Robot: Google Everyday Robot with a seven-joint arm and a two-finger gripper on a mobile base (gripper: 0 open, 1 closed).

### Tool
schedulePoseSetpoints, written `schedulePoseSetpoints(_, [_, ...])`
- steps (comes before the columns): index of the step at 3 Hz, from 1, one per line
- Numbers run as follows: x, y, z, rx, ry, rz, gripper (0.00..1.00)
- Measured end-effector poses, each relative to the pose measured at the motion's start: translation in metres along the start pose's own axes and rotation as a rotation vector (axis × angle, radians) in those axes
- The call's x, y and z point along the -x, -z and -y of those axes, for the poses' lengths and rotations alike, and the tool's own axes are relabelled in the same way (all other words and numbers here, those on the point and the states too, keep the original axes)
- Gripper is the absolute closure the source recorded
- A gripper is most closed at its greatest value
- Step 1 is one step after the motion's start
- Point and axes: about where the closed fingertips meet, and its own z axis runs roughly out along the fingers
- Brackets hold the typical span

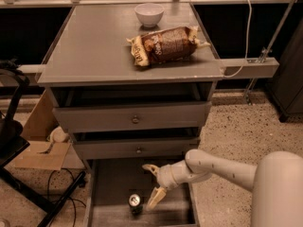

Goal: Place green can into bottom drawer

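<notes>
The green can (135, 203) stands upright on the floor of the open bottom drawer (110, 189), its silver top showing. My gripper (152, 184) hangs over the drawer just right of the can and a little above it. Its two pale fingers are spread apart and hold nothing. One finger (155, 197) points down beside the can without clearly touching it. My white arm reaches in from the lower right.
The grey cabinet top (94, 46) carries a white bowl (148, 13) and a brown snack bag (165, 45). Two upper drawers with round knobs (135, 119) sit slightly ajar. A cardboard box (40, 145) and a black stand (12, 141) are at the left.
</notes>
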Motion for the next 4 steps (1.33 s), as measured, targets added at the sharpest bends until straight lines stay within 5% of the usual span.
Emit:
schedulePoseSetpoints(2, [0.054,0.099,-0.035,0.044,0.025,-0.126,0.0])
schedulePoseSetpoints(4, [0.084,0.154,-0.097,0.036,-0.028,-0.26,0.0])
